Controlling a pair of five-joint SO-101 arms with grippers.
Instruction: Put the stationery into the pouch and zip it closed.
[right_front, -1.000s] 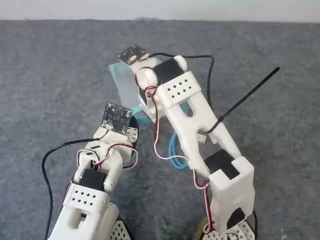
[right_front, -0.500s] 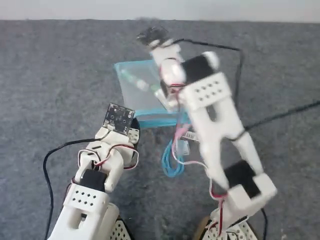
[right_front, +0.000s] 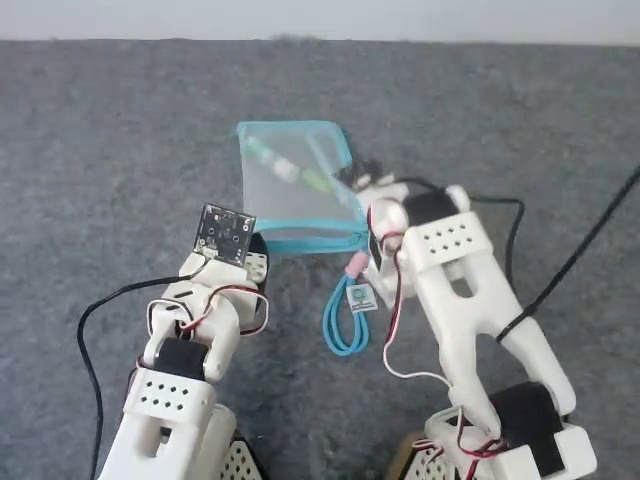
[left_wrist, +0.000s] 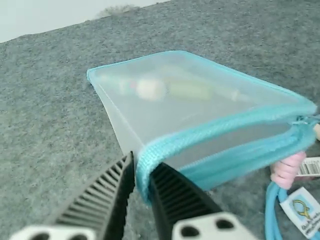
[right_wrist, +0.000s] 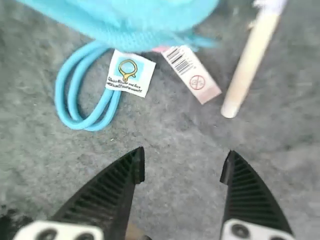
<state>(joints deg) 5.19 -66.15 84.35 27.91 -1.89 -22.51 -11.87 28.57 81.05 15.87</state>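
The translucent pouch (right_front: 295, 185) with teal trim has its near zip edge held up off the grey mat, and pens (right_front: 285, 168) show through it. My left gripper (left_wrist: 142, 182) is shut on the pouch's (left_wrist: 200, 115) teal zip edge at its near corner. A white and green pen (left_wrist: 165, 89) lies inside. My right gripper (right_wrist: 185, 155) hangs open above the mat just beside the pouch's (right_wrist: 130, 17) zip end, holding nothing. A cream stick (right_wrist: 247, 60) lies on the mat outside the pouch. In the high view the right gripper (right_front: 372, 225) sits at the pouch's right corner.
A blue cord loop (right_front: 345, 320) with a paper tag (right_front: 360, 297) trails from the pouch toward the arms. A barcode tag (right_wrist: 192, 75) and a pink bead (left_wrist: 287, 167) lie by it. Black cables run over the mat at right.
The right arm swung off the pouch, rightward and back toward the front, uncovering the pouch. The left arm stayed almost still, holding the pouch's corner.
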